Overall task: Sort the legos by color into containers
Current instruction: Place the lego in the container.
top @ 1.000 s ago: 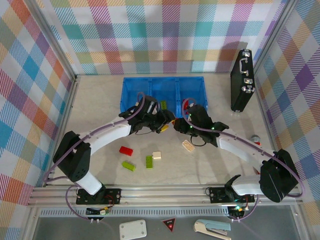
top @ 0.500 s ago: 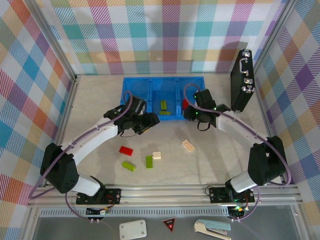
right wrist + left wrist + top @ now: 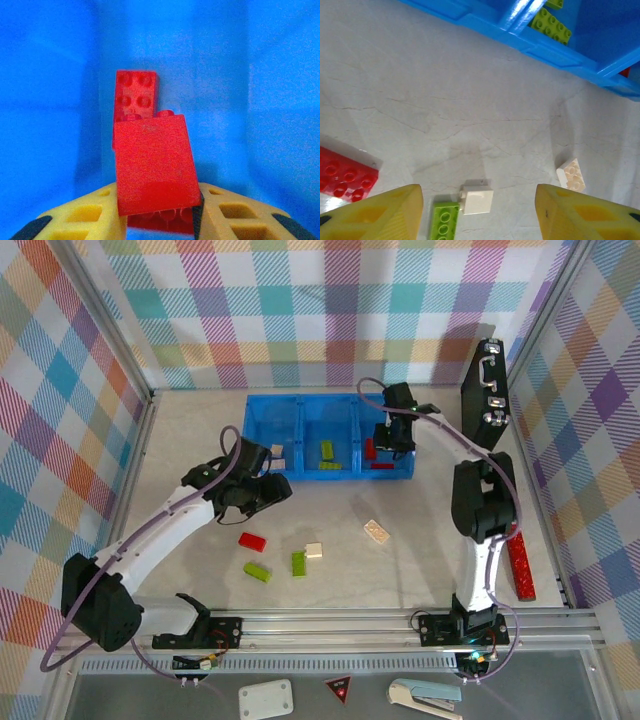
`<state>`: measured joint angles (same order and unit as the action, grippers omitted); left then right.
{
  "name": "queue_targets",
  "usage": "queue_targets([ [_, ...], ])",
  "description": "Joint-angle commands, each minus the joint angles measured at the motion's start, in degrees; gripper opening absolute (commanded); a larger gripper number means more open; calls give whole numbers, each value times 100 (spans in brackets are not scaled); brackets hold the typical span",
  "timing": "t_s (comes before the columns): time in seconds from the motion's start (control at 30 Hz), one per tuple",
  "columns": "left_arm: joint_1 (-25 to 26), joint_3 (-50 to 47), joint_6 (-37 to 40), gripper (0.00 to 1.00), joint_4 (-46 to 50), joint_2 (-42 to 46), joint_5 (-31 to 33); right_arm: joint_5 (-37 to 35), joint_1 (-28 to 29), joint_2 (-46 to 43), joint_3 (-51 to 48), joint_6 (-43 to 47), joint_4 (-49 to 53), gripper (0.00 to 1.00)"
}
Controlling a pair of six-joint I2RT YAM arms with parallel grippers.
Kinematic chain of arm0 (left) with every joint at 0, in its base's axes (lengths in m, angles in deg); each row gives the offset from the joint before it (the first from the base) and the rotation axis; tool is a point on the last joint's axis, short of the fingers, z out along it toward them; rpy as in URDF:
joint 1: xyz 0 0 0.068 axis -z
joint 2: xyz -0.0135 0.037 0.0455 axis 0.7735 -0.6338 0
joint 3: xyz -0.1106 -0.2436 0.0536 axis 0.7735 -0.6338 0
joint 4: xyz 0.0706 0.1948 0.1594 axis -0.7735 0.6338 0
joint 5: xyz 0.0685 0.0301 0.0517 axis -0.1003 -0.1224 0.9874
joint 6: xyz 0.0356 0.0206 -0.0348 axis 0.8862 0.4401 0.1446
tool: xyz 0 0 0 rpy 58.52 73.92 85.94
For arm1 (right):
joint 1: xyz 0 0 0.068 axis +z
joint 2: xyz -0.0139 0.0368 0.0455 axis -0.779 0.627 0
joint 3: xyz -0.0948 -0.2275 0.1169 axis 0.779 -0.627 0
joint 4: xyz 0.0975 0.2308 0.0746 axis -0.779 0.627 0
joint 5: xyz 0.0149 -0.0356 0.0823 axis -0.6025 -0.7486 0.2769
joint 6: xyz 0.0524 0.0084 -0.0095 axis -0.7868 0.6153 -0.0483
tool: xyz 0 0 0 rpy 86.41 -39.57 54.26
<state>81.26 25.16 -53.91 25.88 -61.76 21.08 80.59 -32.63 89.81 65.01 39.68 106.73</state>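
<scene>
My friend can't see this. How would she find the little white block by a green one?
Find the big blue bin at the table's back, then look in front of it among the loose bricks. The small cream brick sits right against a green brick; the other loose cream brick lies alone, farther right.

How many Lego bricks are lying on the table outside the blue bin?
5: red brick, left green brick below it, right green brick, small cream brick beside it, flat cream brick farther right. Left arm may hide more.
</scene>
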Motion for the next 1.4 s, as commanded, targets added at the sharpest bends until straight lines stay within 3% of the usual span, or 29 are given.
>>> queue_targets([
  [0.0, -105, -113, 111, 61, 259, 268, 146, -186, -69, 435, 662, 331, 294, 36],
  [0.37, -291, -269, 172, 62, 575, 746, 301, -754, -166, 1661, 2330, 675, 688, 37],
  [0.77, -402, -405, 392, 63, 903, 806, 553, -652, -219, 2227, 2647, 352, 686, 38],
  [1.37, -475, -497, 652, 63, 989, 694, 735, -423, -215, 1321, 2518, 377, 874, 50],
])
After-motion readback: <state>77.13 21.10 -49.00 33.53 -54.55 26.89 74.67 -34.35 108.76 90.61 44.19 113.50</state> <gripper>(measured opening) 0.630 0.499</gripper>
